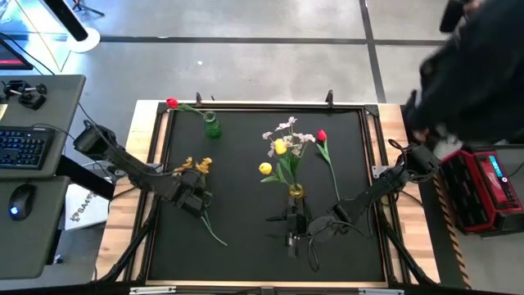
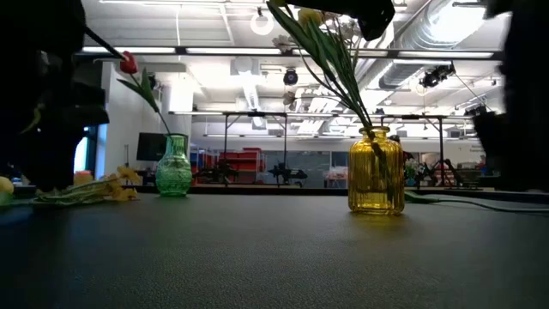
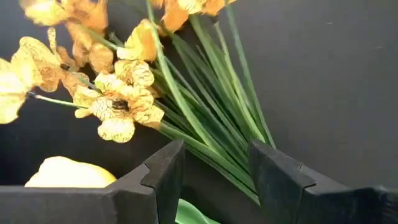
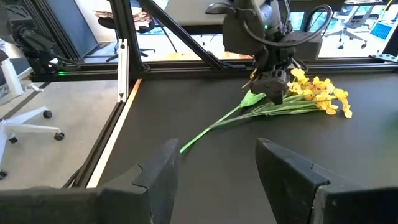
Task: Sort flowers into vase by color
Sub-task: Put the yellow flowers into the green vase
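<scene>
Flowers were half sorted. The right pincer [image 1: 293, 239] idled apart at six o'clock. The yellow vase [image 1: 295, 191] held the tulips [image 1: 280, 147] at centre. At nine o'clock the left pincer [image 1: 193, 201], fingers apart, straddled the orange sprig [image 1: 195, 166] lying on the surface [image 1: 246, 221]; next it should probably clamp the stems and lift. The green vase [image 1: 212, 125] at eleven held one red bloom [image 1: 172, 103].

In the low view the flowers [image 2: 330, 51] in the yellow vase [image 2: 376, 172] run out past the top edge, so their blooms are mostly cut off. The left gripper [image 3: 214, 171] straddles the orange sprig [image 3: 118, 102], but its stem passes below the fingers out of sight, so contact cannot be judged. A yellow tulip [image 3: 68, 174] is half hidden behind that gripper's body. A dark blurred person [image 1: 479, 70] covers the table's far right corner from above.
</scene>
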`<act>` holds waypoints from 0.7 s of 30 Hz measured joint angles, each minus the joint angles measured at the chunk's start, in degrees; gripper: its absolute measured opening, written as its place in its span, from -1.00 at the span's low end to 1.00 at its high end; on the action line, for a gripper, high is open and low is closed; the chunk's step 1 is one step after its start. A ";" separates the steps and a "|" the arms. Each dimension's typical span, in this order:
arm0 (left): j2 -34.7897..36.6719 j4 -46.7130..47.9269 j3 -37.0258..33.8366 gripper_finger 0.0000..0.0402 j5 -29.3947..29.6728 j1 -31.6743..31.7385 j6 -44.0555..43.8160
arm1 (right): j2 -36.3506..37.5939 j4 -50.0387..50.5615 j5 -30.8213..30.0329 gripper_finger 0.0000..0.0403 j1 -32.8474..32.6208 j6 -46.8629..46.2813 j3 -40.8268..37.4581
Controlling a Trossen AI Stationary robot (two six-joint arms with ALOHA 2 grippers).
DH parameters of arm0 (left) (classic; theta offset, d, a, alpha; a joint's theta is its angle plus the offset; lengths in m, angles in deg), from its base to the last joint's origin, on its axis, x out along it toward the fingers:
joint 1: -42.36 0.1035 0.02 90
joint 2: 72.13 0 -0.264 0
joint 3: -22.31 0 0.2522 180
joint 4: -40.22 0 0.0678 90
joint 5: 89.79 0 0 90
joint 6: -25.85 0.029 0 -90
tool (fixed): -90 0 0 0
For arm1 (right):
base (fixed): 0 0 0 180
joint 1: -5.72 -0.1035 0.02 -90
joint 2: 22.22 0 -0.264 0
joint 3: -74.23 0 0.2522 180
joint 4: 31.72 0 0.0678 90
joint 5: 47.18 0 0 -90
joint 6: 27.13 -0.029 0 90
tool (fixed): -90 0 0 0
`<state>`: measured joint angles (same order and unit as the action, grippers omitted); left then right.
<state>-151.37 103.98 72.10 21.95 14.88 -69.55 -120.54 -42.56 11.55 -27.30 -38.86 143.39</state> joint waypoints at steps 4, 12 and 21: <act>0.02 -1.76 -0.70 -0.19 -1.77 1.01 1.66 | 0.00 0.41 0.00 -0.01 0.00 -0.06 0.00; 1.56 11.57 4.17 -0.19 5.20 1.25 4.60 | 0.00 0.47 0.00 -0.01 0.00 -0.24 0.00; 6.10 12.77 5.68 -0.19 -4.67 2.02 8.57 | 0.00 0.65 0.00 -0.01 0.00 -0.24 0.00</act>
<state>-145.28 116.75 77.78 17.28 16.89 -60.98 -120.54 -41.92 11.55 -27.30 -39.10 143.39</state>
